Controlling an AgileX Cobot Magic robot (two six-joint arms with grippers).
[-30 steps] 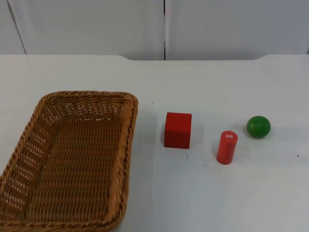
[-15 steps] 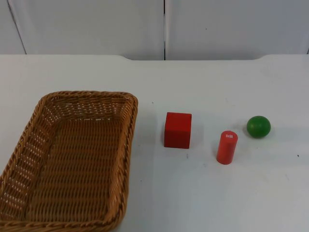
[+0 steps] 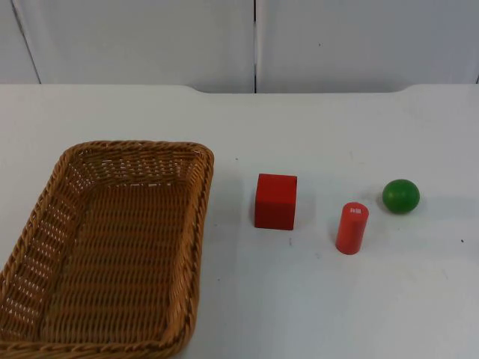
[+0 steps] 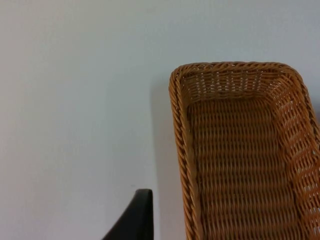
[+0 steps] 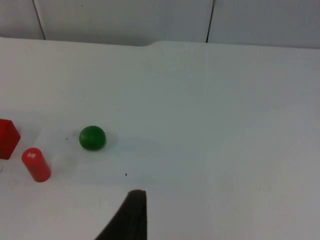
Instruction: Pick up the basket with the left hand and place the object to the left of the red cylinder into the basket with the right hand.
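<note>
On the white desk (image 3: pixel 314 292), a wicker basket (image 3: pixel 112 254) sits left; right of it stand a red cube (image 3: pixel 275 200), a red cylinder (image 3: pixel 352 228) and a green ball (image 3: pixel 400 195). Whether either end effector is released or clenched, I cannot tell.

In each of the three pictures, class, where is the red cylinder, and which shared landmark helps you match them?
Top view: the red cylinder stands between the red cube and the green ball.
Left wrist view: not in it.
Right wrist view: the red cylinder stands near the cube.
Shared landmark: the green ball.
</note>
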